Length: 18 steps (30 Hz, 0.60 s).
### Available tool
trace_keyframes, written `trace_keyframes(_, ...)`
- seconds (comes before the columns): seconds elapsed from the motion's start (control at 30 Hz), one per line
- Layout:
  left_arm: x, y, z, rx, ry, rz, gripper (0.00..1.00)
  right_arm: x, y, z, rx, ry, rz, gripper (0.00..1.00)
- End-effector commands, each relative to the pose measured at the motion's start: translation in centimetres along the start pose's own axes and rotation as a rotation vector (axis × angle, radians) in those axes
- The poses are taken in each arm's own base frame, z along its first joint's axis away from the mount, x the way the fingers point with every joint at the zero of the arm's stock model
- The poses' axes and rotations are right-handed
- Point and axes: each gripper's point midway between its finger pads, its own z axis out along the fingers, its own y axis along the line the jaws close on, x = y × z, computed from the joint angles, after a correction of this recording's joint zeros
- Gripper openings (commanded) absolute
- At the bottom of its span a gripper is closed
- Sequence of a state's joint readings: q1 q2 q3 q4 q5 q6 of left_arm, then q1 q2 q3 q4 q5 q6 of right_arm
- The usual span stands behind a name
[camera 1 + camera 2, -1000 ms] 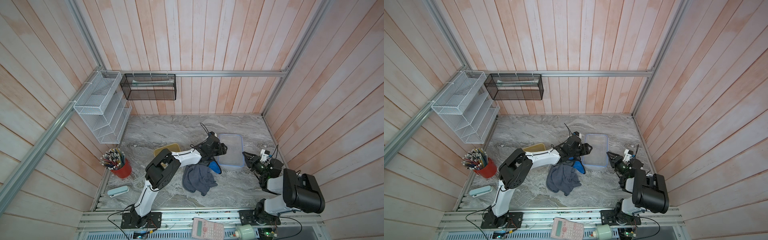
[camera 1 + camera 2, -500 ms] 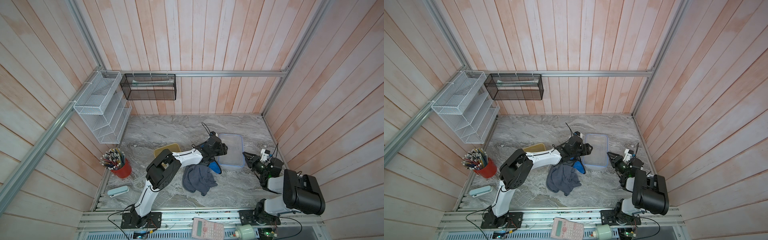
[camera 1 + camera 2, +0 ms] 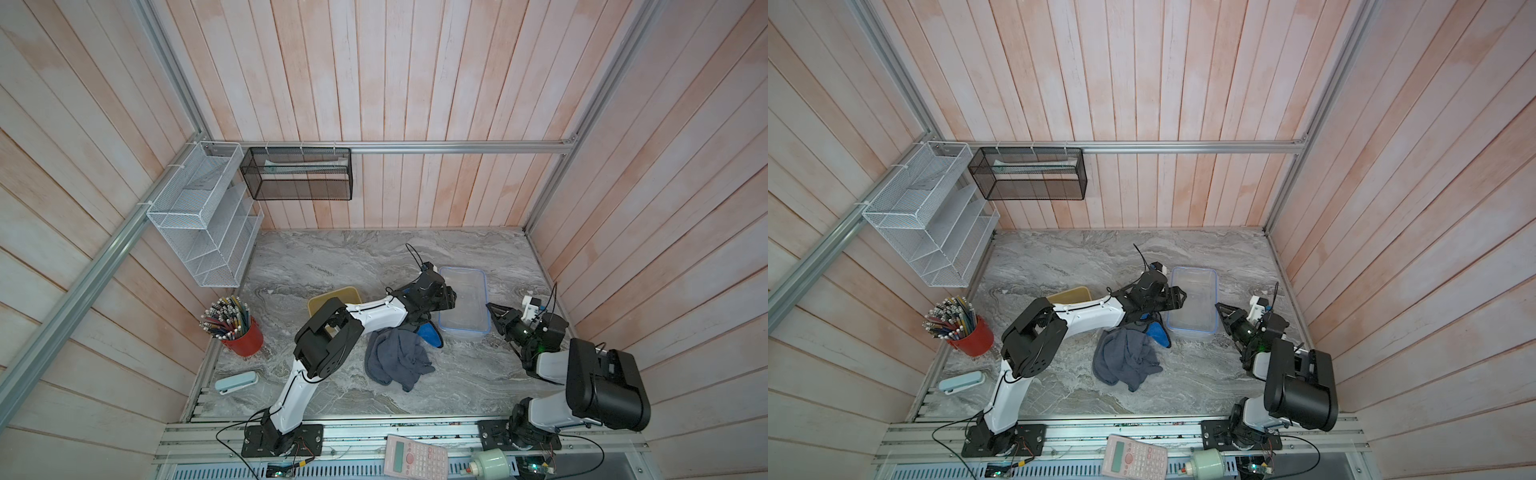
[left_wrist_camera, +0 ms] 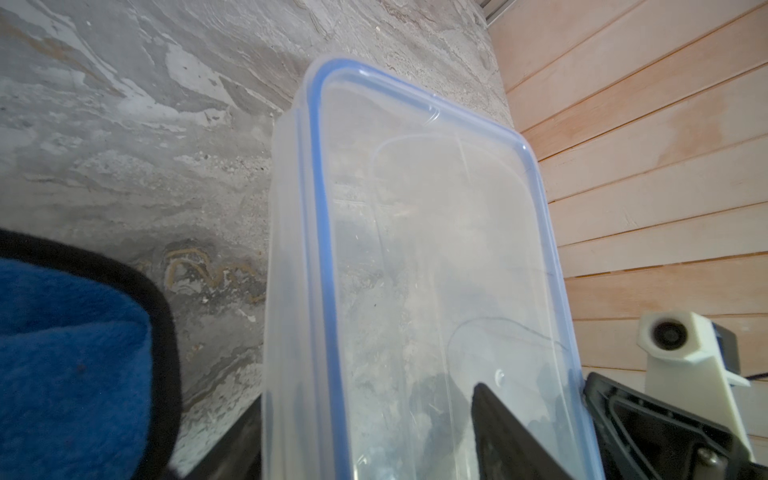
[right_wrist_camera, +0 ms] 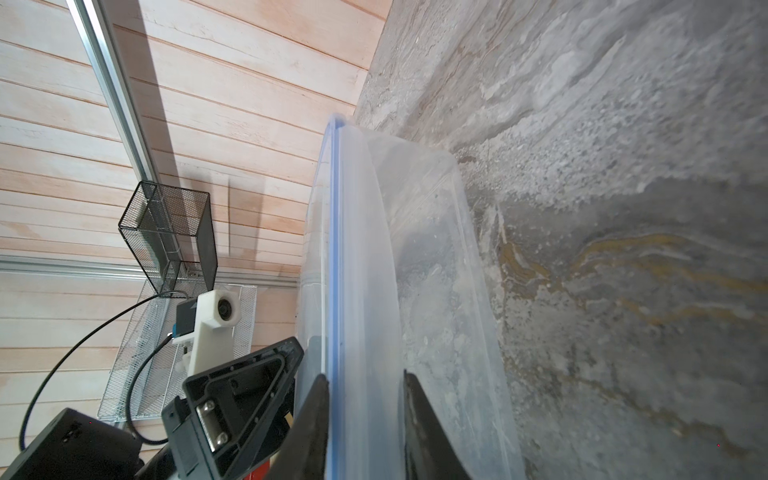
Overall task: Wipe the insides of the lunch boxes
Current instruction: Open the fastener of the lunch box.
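Grey marble tabletop (image 3: pixel 332 257), timber walls all round. On it lies the clear box (image 3: pixel 465 291), its blue-rimmed lid apparently still on. The yellow box (image 3: pixel 332 297) sits well to its left, and the grey cloth (image 3: pixel 395 359) and blue cloth (image 3: pixel 430 334) lie near its front left corner. The right gripper (image 5: pixel 365 382) pinches the clear box's right rim. The left gripper (image 3: pixel 454 298) straddles its left edge, fingers spread. Looks like unlidding: next, lift the lid while the base is held down.
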State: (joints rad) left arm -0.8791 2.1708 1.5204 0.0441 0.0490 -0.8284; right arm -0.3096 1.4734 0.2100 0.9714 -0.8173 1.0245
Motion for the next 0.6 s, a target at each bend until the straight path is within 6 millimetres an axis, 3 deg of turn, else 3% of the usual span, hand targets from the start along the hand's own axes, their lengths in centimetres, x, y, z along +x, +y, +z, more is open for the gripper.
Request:
trace_keyframes(0.0, 1.9, 1.0, 0.3, 0.027, 0.041, -0.028, 0.71, -0.2, -1.2, 0.1, 0.021, 0.005, -0.009, 0.17)
trace_keyframes(0.1, 1.2, 0.7, -0.1, 0.073, 0.034, -0.080, 0.71, -0.6, -1.4, 0.2, -0.004, 0.004, 0.022, 0.36)
trace_keyframes(0.3, -0.1, -0.5, -1.3, 0.110, -0.006, -0.089, 0.73, -0.5, -0.8, -0.1, -0.051, -0.005, 0.060, 0.63)
trace_keyframes(0.57, -0.3, -1.1, -2.5, 0.130, -0.025, -0.127, 0.74, 0.9, 0.3, -1.7, -0.083, -0.033, 0.144, 0.70)
